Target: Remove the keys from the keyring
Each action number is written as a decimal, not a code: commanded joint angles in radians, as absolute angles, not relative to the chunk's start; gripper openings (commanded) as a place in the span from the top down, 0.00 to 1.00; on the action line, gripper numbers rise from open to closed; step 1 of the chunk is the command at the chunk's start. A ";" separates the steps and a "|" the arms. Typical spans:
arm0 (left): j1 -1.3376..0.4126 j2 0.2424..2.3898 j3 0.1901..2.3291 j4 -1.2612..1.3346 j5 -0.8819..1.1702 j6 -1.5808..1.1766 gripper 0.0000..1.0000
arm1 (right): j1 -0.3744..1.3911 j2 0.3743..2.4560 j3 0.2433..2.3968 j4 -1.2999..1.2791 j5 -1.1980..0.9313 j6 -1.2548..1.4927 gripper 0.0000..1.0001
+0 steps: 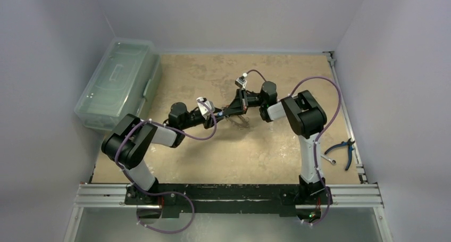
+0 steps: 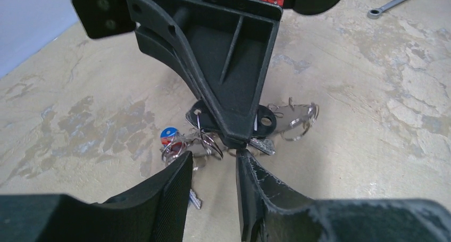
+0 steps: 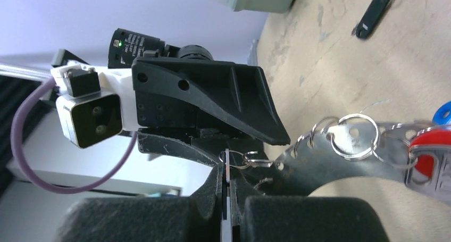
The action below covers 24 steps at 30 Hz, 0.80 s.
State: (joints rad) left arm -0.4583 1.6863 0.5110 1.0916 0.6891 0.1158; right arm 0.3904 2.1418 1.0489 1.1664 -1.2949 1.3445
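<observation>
The keyring (image 3: 319,159) is a flat curved band with holes along it, held up above mid-table (image 1: 237,117); small split rings (image 3: 353,135) hang from the holes. Keys with a blue head (image 2: 169,132), black heads (image 2: 266,119) and a red head (image 3: 431,149) fan out around it. My right gripper (image 3: 227,170) is shut on a thin flat metal piece seen edge-on, apparently a key, with a small ring through its top. My left gripper (image 2: 213,159) faces it tip to tip, jaws apart with only bare table between them. A silvery key (image 2: 194,199) is beside the left finger (image 2: 170,189).
A clear lidded plastic box (image 1: 117,85) stands at the back left. Blue-handled pliers (image 1: 343,149) and a silver spanner (image 1: 330,159) lie at the right edge. A black fob (image 3: 375,10) lies apart on the table. Walls close in on three sides.
</observation>
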 commanded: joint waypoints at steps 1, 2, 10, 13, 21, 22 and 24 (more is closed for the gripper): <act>-0.457 1.703 0.540 1.151 0.672 0.136 0.67 | 0.390 2.196 1.074 1.762 -1.326 1.755 1.00; -0.457 1.703 0.540 1.152 0.664 0.140 0.69 | 0.390 2.193 1.068 1.743 -1.322 1.737 1.00; -0.457 1.697 0.540 1.174 0.661 0.111 0.71 | 0.391 2.178 1.043 1.651 -1.309 1.664 1.00; -0.457 1.694 0.539 1.198 0.660 0.089 0.72 | 0.390 2.162 1.029 1.572 -1.303 1.599 1.00; -0.457 1.682 0.529 1.222 0.685 0.070 0.72 | 0.391 2.138 1.016 1.503 -1.298 1.539 1.00; -0.457 1.683 0.534 1.211 0.675 0.077 0.72 | 0.391 2.136 1.015 1.502 -1.298 1.538 1.00; -0.457 1.691 0.543 1.192 0.665 0.090 0.74 | 0.392 2.132 1.010 1.500 -1.298 1.534 1.00</act>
